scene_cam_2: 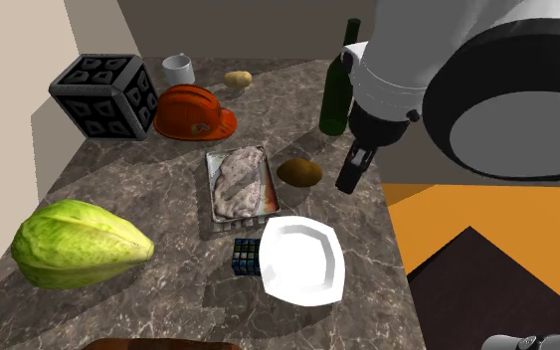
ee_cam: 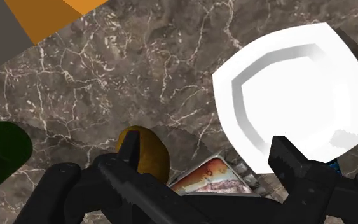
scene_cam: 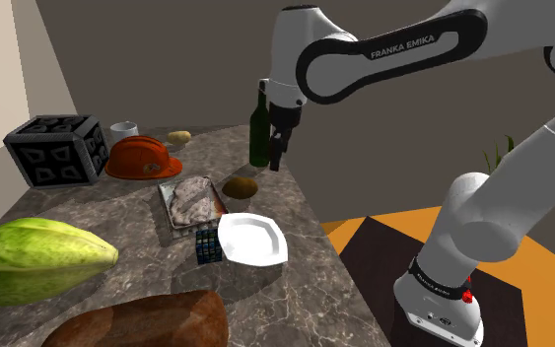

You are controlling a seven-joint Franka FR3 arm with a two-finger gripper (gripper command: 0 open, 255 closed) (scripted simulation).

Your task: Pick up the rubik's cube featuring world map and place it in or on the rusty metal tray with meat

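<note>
The pincer (scene_cam: 278, 148) hangs in the air over the desk (scene_cam: 117, 212), near the edge that borders the orange floor (scene_cam: 346, 230), with its two black fingers (ee_cam: 130, 149) standing apart and clasping nothing. In the wrist view a brown rounded lump (ee_cam: 147, 149) lies by one finger and a corner of the tray shows between the two.

The rubik's cube (scene_cam: 206, 244), dark with small coloured squares, sits on the desk roughly midway along its length, untouched. It is just off the near short end of the tray and right against the rim of a white plate (scene_cam: 253, 239), which lies between the cube and the floor-side edge.

The tray (scene_cam: 172, 194), a shallow grey metal rectangle with reddish-brown patches, lies near the middle of the desk and holds a pale pinkish slab of meat (scene_cam: 194, 200) that covers most of its bottom. The brown lump lies just beside the tray, toward the floor-side edge.

A dark green bottle (scene_cam: 259, 128) stands upright near the far corner on that same side. Along the far edge are a white mug (scene_cam: 123, 130), whose inside cannot be seen, and an orange hard hat (scene_cam: 143, 158).
</note>
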